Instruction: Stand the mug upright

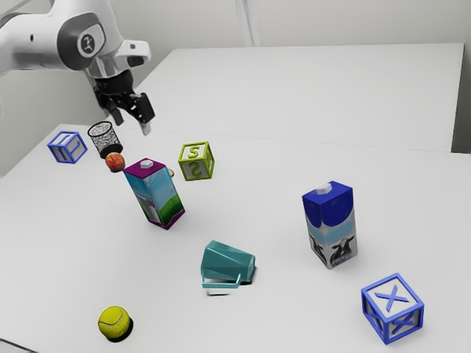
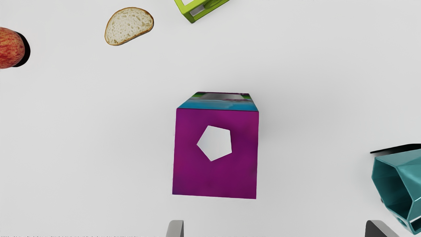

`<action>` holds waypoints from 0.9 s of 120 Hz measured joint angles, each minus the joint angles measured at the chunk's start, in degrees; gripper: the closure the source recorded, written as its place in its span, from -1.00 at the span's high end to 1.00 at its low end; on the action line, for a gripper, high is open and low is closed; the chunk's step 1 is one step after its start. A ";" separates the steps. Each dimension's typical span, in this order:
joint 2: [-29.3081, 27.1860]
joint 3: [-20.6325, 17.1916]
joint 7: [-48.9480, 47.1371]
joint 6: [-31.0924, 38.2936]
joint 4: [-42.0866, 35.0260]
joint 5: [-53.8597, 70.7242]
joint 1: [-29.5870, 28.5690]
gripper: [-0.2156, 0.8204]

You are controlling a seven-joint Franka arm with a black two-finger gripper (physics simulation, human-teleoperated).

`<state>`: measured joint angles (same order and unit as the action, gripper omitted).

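Exterior view, mug: The teal mug (image 1: pixel 234 262) lay on its side, a bit below the middle of the frame. Its wide end was at the left and its handle (image 1: pixel 221 284) was at the near side.
Cartons: The purple-topped carton (image 1: pixel 156 195) stood left of the middle. The blue-topped carton (image 1: pixel 331 228) stood right of the mug.
Ball: The yellow ball (image 1: pixel 113 322) sat at the lower left.
Blocks: The X block (image 1: pixel 392 307) was at the lower right, the green block (image 1: pixel 196 162) was above the mug, and another blue block (image 1: pixel 67 147) was at the upper left.
Gripper: The gripper (image 1: pixel 132 120) was up high at the upper left, its fingers wide apart, with nothing in them.
Wrist view, bread: The bread slice (image 2: pixel 129 26) lay between the apple (image 2: pixel 10 48) and the green block.
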<state>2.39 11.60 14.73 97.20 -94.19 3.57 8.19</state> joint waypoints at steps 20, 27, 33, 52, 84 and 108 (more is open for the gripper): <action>-0.34 0.30 -0.34 0.27 -1.28 -0.82 -0.11 0.58; -1.70 2.03 -0.72 0.08 -4.61 -4.46 1.64 0.58; -2.35 3.52 -0.99 -0.63 -6.76 -8.56 2.98 0.58; -3.83 8.91 0.12 -1.74 -15.61 -21.72 5.93 0.58; -6.09 11.86 5.39 -1.17 -30.43 -36.01 -2.04 0.58; -6.51 11.05 8.55 3.22 -38.35 -43.55 0.31 0.58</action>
<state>-4.12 22.65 23.28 100.42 -132.54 -39.98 8.50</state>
